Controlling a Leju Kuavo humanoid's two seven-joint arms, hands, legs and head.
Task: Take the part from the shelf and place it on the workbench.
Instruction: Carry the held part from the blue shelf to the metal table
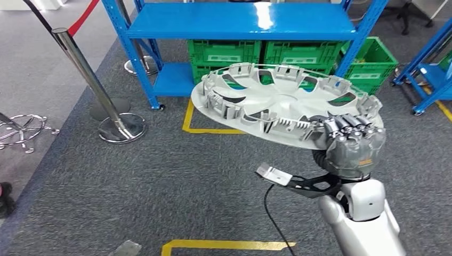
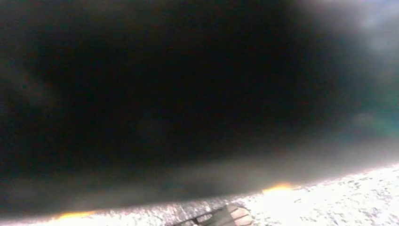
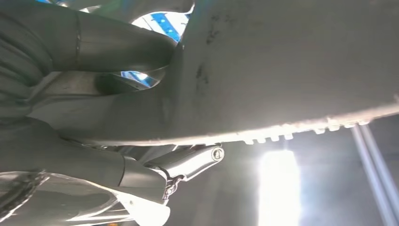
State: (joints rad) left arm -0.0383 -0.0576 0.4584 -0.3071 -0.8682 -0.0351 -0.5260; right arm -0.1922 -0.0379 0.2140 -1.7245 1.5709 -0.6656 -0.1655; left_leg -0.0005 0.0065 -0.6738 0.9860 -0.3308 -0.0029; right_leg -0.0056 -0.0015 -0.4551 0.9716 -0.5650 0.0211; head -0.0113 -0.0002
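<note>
The part is a large grey round wheel cover [image 1: 277, 101], ribbed side up, held level above the carpet in front of the blue shelf [image 1: 240, 24]. My right hand [image 1: 352, 141] grips its near right rim, fingers curled over the edge. In the right wrist view the cover's smooth grey underside [image 3: 291, 66] lies against my thumb [image 3: 103, 44], and the hand [image 3: 84, 141] clamps the rim. The left wrist view is dark and blurred, with a bright strip of floor [image 2: 339, 197].
Green crates [image 1: 298, 53] sit on the blue shelf's lower board. A chrome stanchion [image 1: 101, 88] with a red rope stands at the left on its round base. Yellow tape lines [image 1: 224, 244] mark the grey carpet. Another blue rack [image 1: 432, 69] stands at the right.
</note>
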